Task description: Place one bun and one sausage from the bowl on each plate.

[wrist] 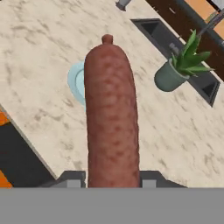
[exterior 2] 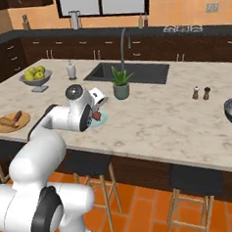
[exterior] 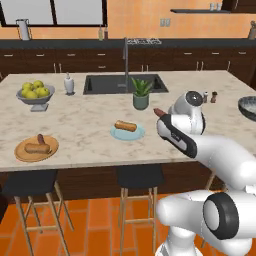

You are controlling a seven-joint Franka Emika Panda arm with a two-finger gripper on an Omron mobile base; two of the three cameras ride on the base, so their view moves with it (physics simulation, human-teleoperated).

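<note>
Holding a sausage (wrist: 111, 118) in the gripper (wrist: 111, 179), I see the two finger tips pressed against its sides at the bottom of the hand view, so the gripper is clamped on it. The sausage runs away from the hand, and past it the pale blue plate (wrist: 75, 82) peeks out on the marble desk (wrist: 39, 70), with a potted plant (wrist: 181, 65) and the dark sink beyond.

From the left base view the sausage's reddish end (exterior: 159, 112) pokes out beside the wrist, above the desk and to the right of the pale blue plate (exterior: 127, 133), which carries one bun (exterior: 125, 126). The wooden plate (exterior: 36, 148) sits near the desk's front left edge with a bun (exterior: 37, 148) and a sausage (exterior: 40, 139) on it. The dark bowl (exterior: 248, 108) lies well apart at the right edge of the desk; I cannot tell what remains inside. A footed fruit bowl (exterior: 35, 93) stands at the back left, with a small white bottle (exterior: 69, 84) near it.
</note>
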